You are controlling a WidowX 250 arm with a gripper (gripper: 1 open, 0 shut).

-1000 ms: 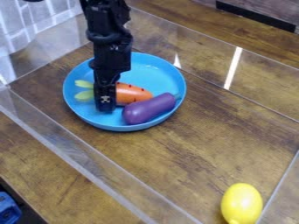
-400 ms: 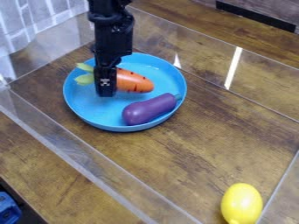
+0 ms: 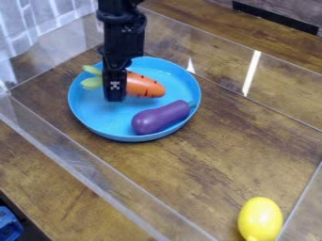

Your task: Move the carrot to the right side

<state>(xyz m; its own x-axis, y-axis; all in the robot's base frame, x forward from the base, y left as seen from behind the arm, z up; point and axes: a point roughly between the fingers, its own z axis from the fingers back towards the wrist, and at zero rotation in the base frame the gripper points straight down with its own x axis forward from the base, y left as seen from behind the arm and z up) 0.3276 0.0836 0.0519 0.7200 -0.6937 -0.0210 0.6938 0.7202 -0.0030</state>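
The carrot [image 3: 146, 88], orange with a green leafy top, hangs just over the blue bowl [image 3: 94, 118] at its back left. My black gripper [image 3: 116, 92] points straight down and is shut on the carrot near its leafy end. The orange tip sticks out to the right of the fingers. The arm hides part of the carrot's middle.
A purple eggplant [image 3: 161, 116] lies in the bowl, to the front right of the carrot. A yellow lemon [image 3: 261, 219] sits on the wooden table at the front right. Clear plastic walls run along the left and front of the workspace.
The gripper has risen a little and shifted toward the back of the bowl. The carrot came up with it and moved away from the eggplant.
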